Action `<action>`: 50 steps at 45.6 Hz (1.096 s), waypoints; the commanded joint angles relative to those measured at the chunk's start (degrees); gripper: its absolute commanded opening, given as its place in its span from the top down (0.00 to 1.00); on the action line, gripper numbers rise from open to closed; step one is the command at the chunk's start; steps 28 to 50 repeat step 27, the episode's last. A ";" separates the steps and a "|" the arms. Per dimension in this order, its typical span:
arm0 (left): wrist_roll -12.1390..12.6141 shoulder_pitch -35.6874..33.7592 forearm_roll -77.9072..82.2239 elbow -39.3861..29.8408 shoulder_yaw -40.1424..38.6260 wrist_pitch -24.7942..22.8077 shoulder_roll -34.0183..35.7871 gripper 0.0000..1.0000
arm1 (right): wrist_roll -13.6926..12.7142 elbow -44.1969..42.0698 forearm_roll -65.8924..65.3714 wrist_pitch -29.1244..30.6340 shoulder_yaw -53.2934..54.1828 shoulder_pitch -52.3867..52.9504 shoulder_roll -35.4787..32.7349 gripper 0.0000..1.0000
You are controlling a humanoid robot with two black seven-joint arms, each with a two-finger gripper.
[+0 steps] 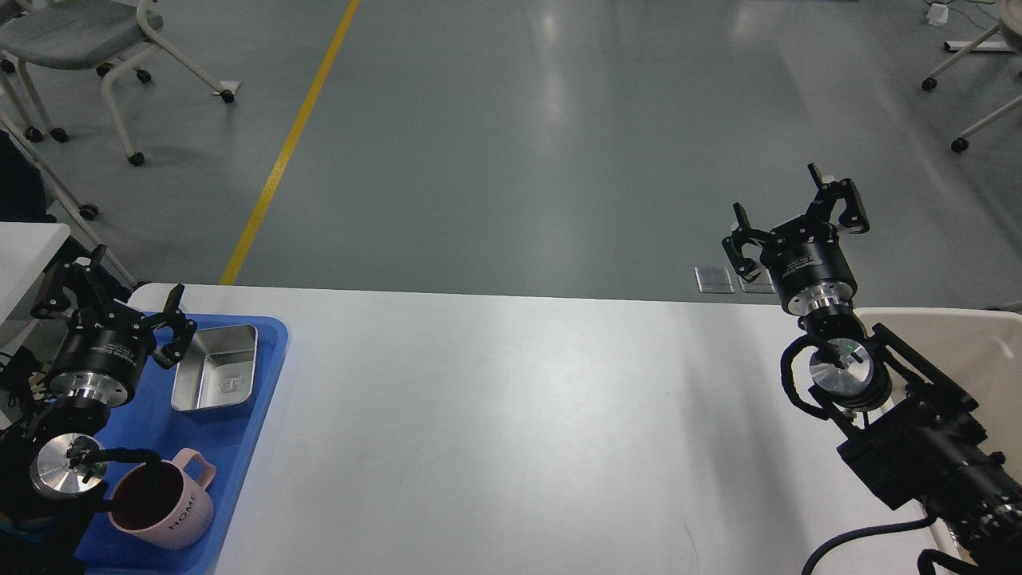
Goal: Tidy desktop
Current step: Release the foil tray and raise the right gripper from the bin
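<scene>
The desktop (519, 415) is a large white tabletop with rounded corners and fills the middle of the head view. My left gripper (112, 287) is open and empty above the far left corner, over the blue tray (239, 447). The tray holds a metal box (217, 373) and a pink mug (164, 499) marked HOME. My right gripper (794, 220) is open and empty, raised above the desktop's far right edge.
A beige bin (970, 335) stands at the right end of the desktop, partly hidden by my right arm. Beyond the table lies grey floor with a yellow line (279, 160), chairs at far left (72, 48) and two floor plates (715, 279).
</scene>
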 commanded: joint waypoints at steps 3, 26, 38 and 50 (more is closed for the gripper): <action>0.01 -0.53 0.02 -1.48 0.66 -0.14 -0.22 0.04 | 0.01 5.18 -0.01 0.56 2.28 -6.07 0.62 0.00; 0.01 -4.31 0.29 -1.48 2.07 -1.73 -0.57 0.04 | 0.01 5.27 -0.01 0.56 3.95 -10.56 -0.70 0.00; 0.01 -4.48 0.29 -1.48 2.07 -1.73 -0.57 0.04 | 0.01 5.35 -0.01 0.56 3.95 -10.56 -0.61 0.00; 0.01 -4.48 0.29 -1.48 2.07 -1.73 -0.57 0.04 | 0.01 5.35 -0.01 0.56 3.95 -10.56 -0.61 0.00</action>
